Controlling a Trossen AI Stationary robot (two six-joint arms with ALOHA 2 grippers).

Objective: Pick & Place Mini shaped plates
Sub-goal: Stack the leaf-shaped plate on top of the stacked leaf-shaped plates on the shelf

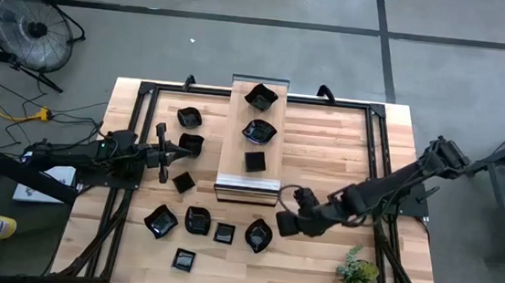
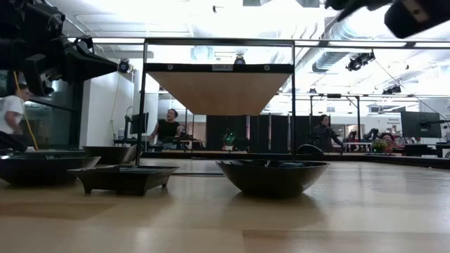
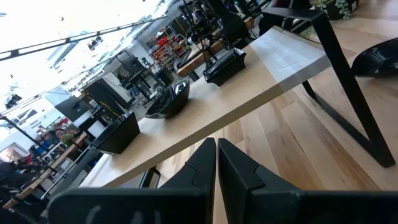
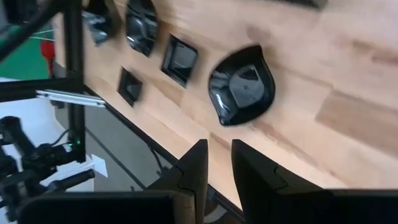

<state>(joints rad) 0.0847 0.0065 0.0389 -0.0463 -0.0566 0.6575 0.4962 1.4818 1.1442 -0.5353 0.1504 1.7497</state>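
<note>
Glossy black mini shaped plates (image 1: pixel 258 235), square, round and leaf-like, scattered over pale planked wooden table (image 1: pixel 325 148); three more on raised pale wooden shelf (image 1: pixel 251 173). Left gripper (image 1: pixel 167 151) clenched, empty, near table's left side. Right gripper (image 1: pixel 284 225) slightly parted, holding nothing, just beside a leaf-shaped dish. Small green plant (image 1: pixel 357 273) at near right corner. Grey concrete floor, black fan (image 1: pixel 26 25) visible from above only; seated people (image 2: pixel 168 128) and bright workshop at table height.
</note>
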